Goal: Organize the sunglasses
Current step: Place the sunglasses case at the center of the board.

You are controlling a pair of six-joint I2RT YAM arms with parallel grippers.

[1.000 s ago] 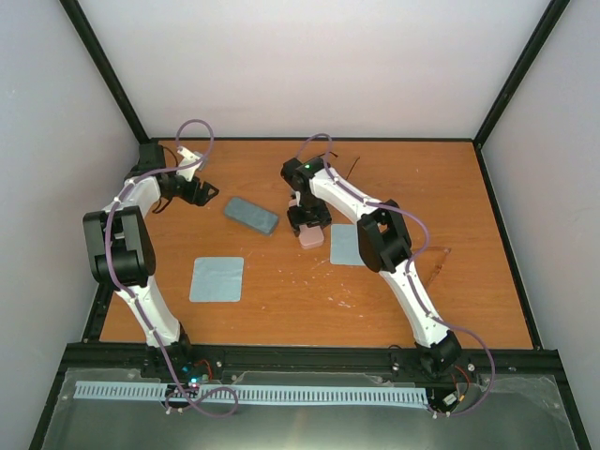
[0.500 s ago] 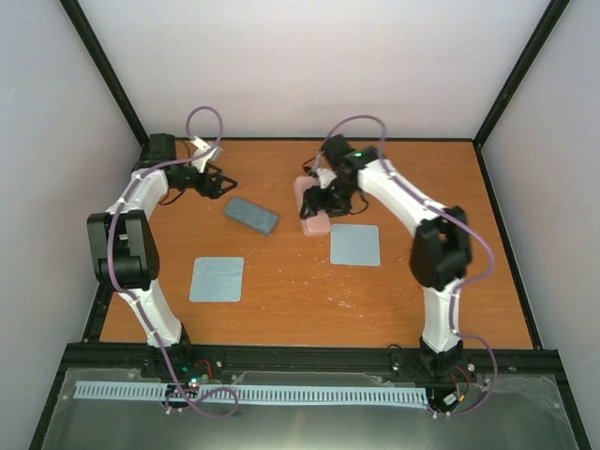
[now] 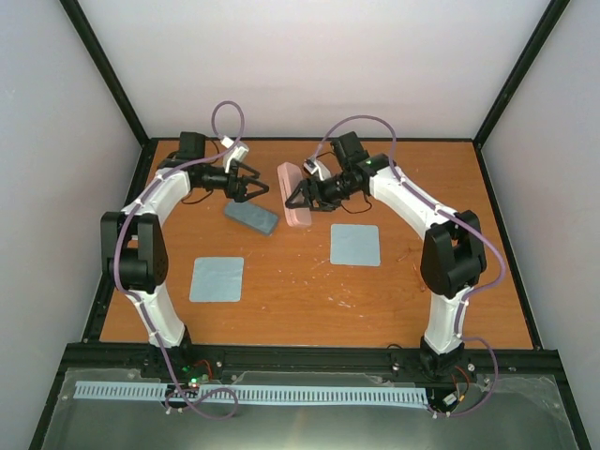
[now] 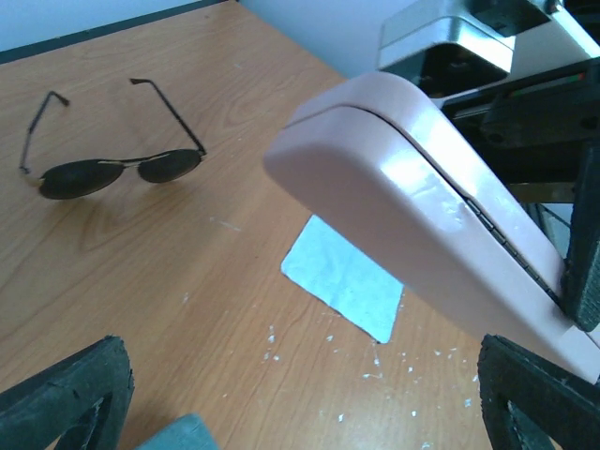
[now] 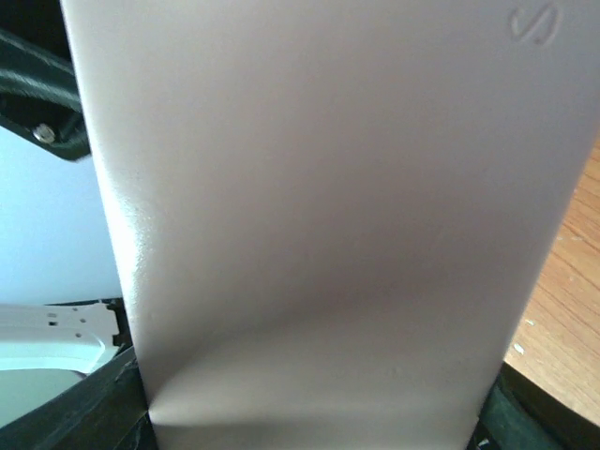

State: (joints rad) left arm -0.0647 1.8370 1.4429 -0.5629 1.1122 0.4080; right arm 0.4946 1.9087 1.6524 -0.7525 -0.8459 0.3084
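Right now the left gripper [image 3: 257, 190] has its jaws spread wide, with nothing between them. Ahead of those jaws and off to their left in the wrist view, the black-framed sunglasses [image 4: 112, 169] lie on the table [image 4: 187, 281] with temples unfolded, well apart from both fingers. Ahead and to the right, the right gripper [image 3: 305, 193] pinches the middle of the pink case [image 4: 412, 197]. The case is tilted in the air above the bare table. A blue-grey case [image 3: 251, 216] lies just below the left jaws.
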